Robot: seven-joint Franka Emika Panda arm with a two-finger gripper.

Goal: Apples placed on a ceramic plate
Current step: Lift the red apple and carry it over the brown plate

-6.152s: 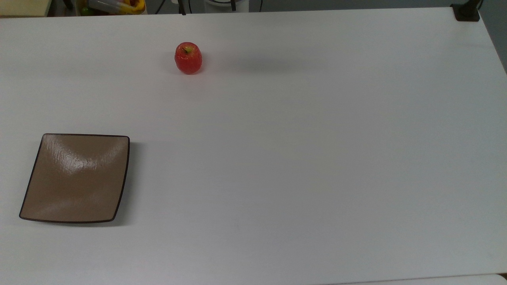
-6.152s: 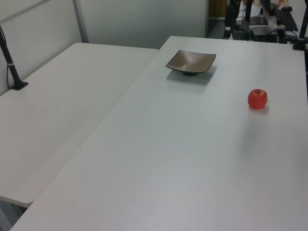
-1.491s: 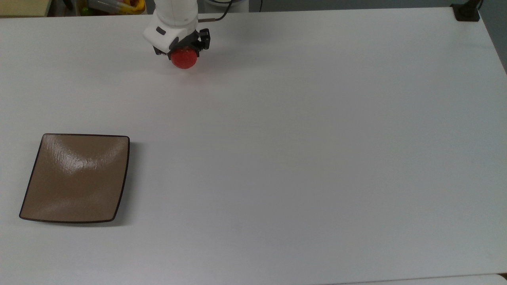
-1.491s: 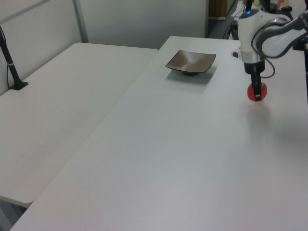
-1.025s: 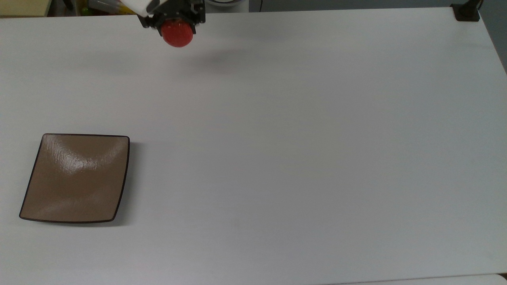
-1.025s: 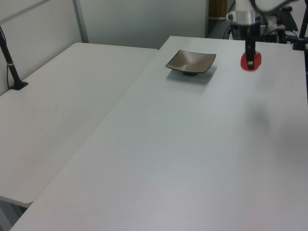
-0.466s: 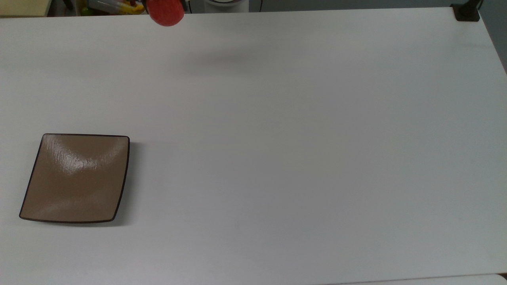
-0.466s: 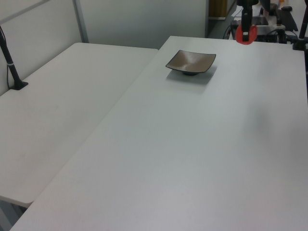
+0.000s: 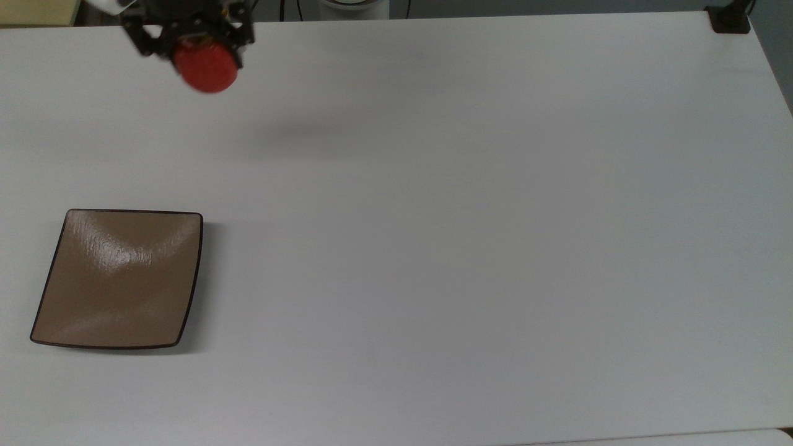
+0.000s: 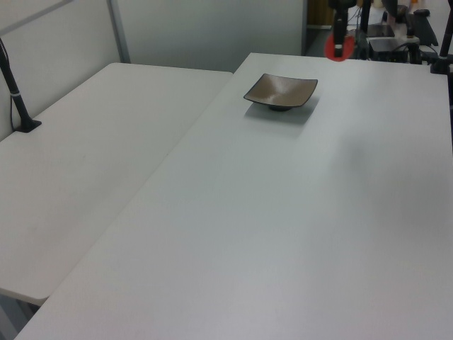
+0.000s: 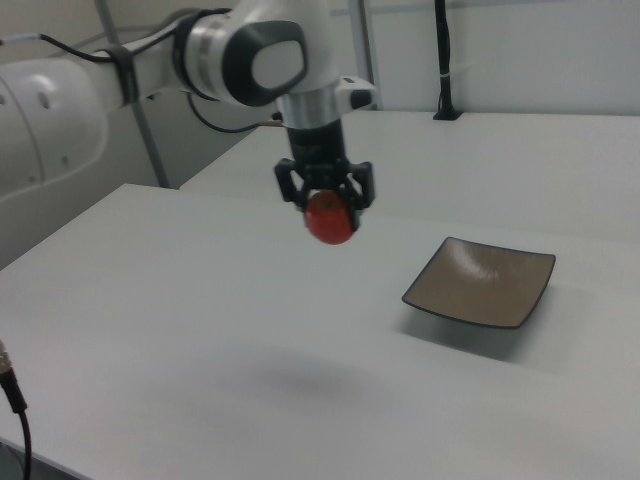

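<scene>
White table [image 9: 471, 248], black corner post [image 9: 730, 17]

Apple [image 11: 330, 222] seemingly in gripper [image 11: 327, 200], airborne

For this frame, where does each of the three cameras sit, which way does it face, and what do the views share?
Top view: sits overhead, looking steeply down on the white table; the gripper holds the red apple near the top view's upper left, the square tan plate at lower left.
Left view: sits off one table end, looking along it; the apple hangs far off, to the right of the plate.
Right view: sits raised at the opposite side, facing the white arm, gripper and apple.
Shared: all three show apple, plate and table.
</scene>
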